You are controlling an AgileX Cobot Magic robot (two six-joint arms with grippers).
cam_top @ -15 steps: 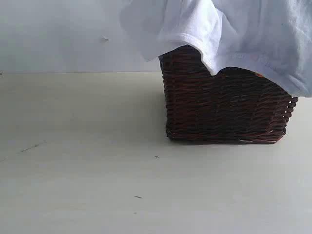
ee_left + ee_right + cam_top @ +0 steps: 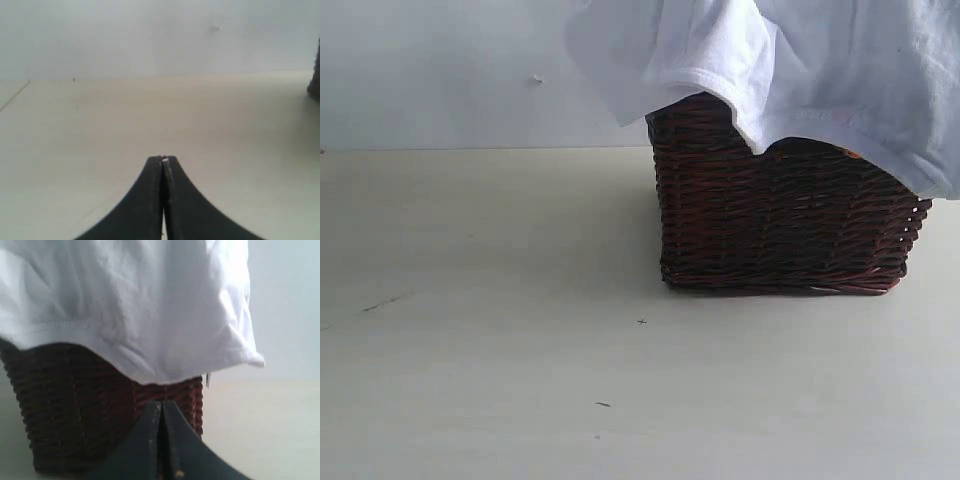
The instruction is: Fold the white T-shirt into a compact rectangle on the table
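Nothing is being folded yet, I judge: the left gripper [image 2: 163,159] is pointing across bare tabletop [image 2: 480,380], jaws closed and empty, while the white T-shirt [image 2: 800,60] is lying heaped over the dark wicker basket [image 2: 780,220] at right, not on the tabletop. The right gripper [image 2: 161,402] is facing that basket, jaws closed on nothing. The shirt's hemmed edges are hanging downward, its long axis being impossible to tell.

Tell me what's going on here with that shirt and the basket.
Nothing is being handled right now. The white T-shirt hangs over the top of a dark wicker basket that stands on the table, so no folding has begun. The left claw is shut and empty over bare table. The right claw, also shut and empty, faces the basket just below the shirt's hem.
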